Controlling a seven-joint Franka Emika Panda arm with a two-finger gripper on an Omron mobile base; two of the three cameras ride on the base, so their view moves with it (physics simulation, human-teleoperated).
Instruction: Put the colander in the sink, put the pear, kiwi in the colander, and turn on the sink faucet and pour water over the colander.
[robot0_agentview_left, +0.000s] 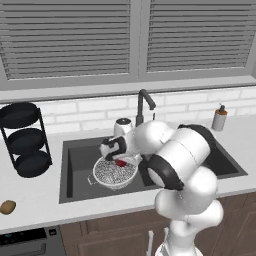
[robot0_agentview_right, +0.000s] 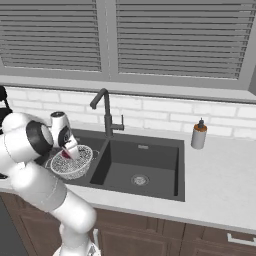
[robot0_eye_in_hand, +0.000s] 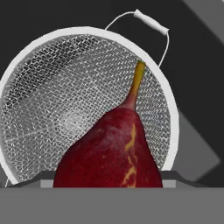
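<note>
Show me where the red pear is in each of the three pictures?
Left base view: the pear is left of centre, over the colander, at the gripper.
Right base view: pear at far left, over the colander.
Hand view: pear at bottom centre, close up.
Shared landmark: the colander.

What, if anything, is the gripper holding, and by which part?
The gripper holds the red pear by its wide lower body, stem pointing away, above the colander in the sink.
</note>
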